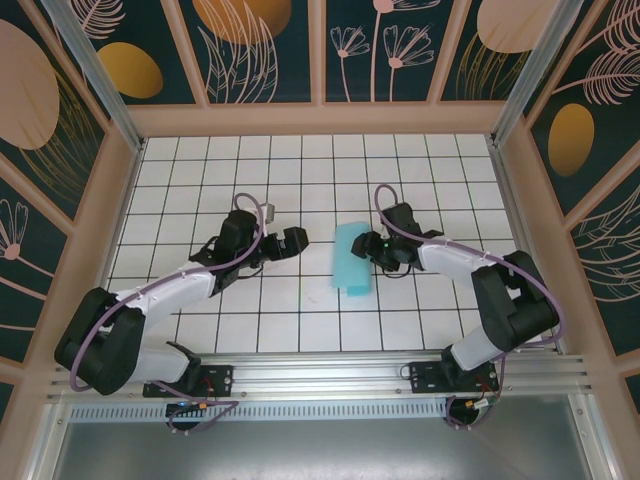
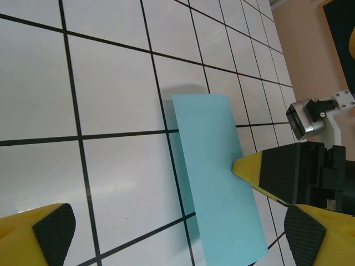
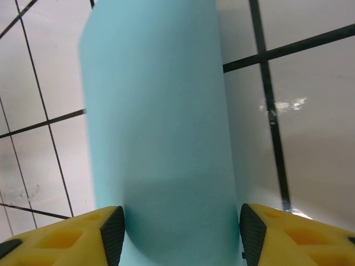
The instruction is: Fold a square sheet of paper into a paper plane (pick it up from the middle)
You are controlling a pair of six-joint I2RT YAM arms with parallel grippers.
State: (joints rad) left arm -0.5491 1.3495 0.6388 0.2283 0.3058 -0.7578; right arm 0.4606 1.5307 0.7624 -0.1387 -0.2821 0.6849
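Between the right pincer (image 3: 180,230) fingers sits the turquoise sheet (image 3: 155,111).

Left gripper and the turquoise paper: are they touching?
Apart. The top view shows bare white tile between the open left gripper and the turquoise paper.

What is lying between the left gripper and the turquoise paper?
Only bare white grid tiles. The top external view shows the left gripper and the paper apart.

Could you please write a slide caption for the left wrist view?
Folded turquoise paper resting on the white grid table, framed by the open left claw's fingers.
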